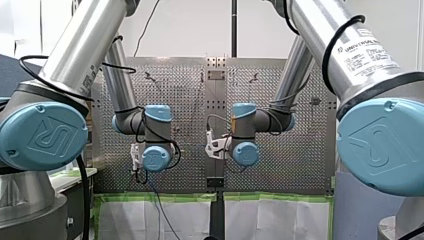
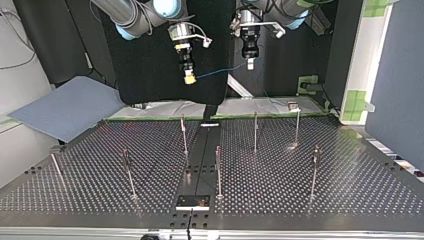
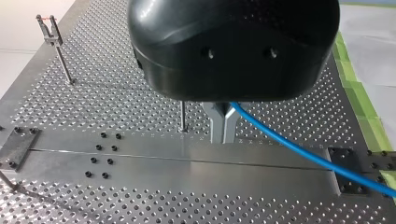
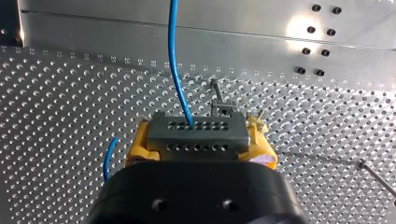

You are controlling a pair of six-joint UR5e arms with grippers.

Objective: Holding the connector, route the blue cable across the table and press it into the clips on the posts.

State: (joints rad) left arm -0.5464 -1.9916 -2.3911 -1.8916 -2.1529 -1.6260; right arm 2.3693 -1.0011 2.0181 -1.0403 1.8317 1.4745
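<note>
Clamped between my right arm's yellow-padded jaws, the grey connector (image 4: 197, 133) hangs high over the worktop's (image 2: 300, 192) far side, its blue cable (image 2: 216, 73) stretching across to my left arm's jaws, pinched narrowly on it, while every post (image 2: 218, 172) stands bare, so all the clipping seems left.

- You are standing at a robotics laboratory test cell, not a home or a shop.
- Work surface: a flat perforated metal table (image 2: 350, 180), drilled with a regular grid of holes.
- Fixtures: thin upright metal posts with clips at their tips (image 2: 255, 131) stand in that grid.
- Machinery: two silver tubular robot arms with pale blue joint caps (image 1: 42, 135); one carries a printed maker's label (image 1: 367, 52).
- Surroundings: a black fabric backdrop (image 2: 150, 75), strips of green tape (image 2: 356, 100) on panel edges, and exposed black cabling (image 1: 30, 65).
</note>
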